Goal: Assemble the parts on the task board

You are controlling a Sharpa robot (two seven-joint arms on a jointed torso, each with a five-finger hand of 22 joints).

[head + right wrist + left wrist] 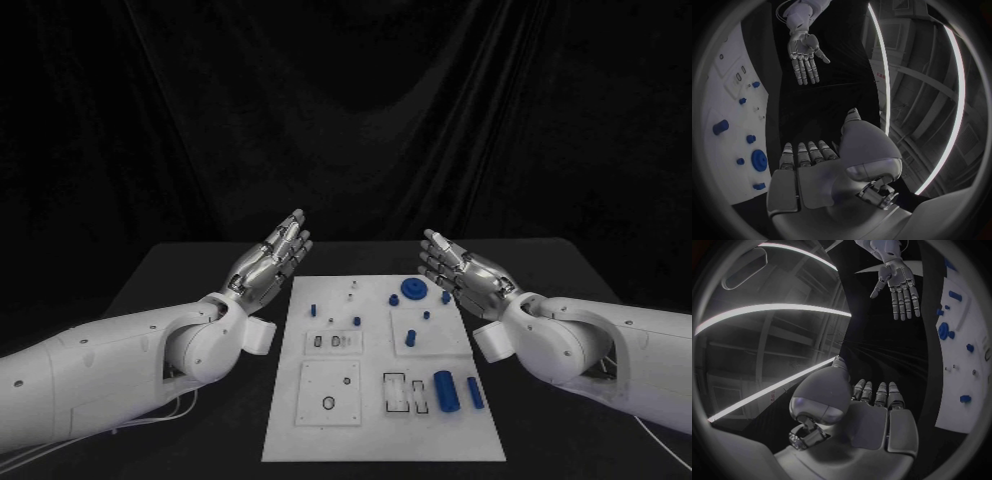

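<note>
Clearly nothing has been taken up yet: both hands are empty, fingers straight and spread, palms turned toward each other across the board.

Starting at the left, the left hand (271, 262) stands edge-on above the black counter (173, 280), just beside the far left corner of the task board (289, 440) and not touching it. From the right wrist view it reads the same, the left hand (803, 55) flat and open with nothing in it.

In the middle lies the task board, a white plate running away from the robot. Its left half carries pale inset plates and small dark sockets; its right half carries most of the blue parts. At the far end sits a round geared part (414, 291), with smaller blue knobs (394, 299) beside it. Toward the near end two blue cylinders (446, 390) lie side by side next to dark rectangular slots (395, 391).

These pieces look like hard, light plastic: stiff, not fragile, probably smooth enough to slip or roll. I would judge the cylinders best pinched across their middles, from above, since they can roll on the plate. The geared part should take a grip on its toothed rim, which offers more bite. The little knobs are small, so a fingertip pinch on their sides seems the only hold.

On the right, the right hand (464, 268) mirrors the other, open and clear of the board's far right corner.
</note>
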